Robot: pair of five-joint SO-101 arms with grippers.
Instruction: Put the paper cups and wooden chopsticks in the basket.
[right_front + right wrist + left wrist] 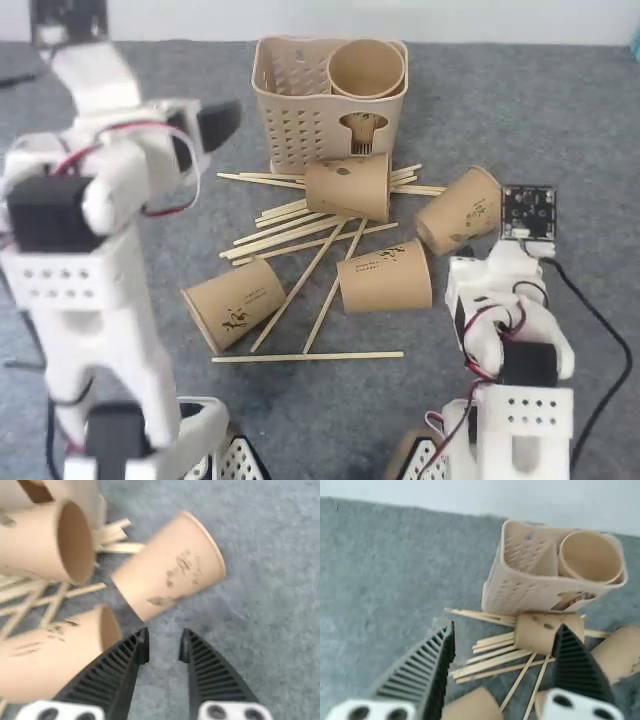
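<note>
Paper cup (458, 210) at centre right: right gripper (164, 637), jaws barely parted, should widen over its rim; left gripper (507, 629) jaws gape, empty.

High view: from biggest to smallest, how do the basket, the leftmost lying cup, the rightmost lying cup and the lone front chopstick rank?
1. basket
2. leftmost cup and rightmost cup, which look alike
3. lone chopstick, long but thinnest
</note>
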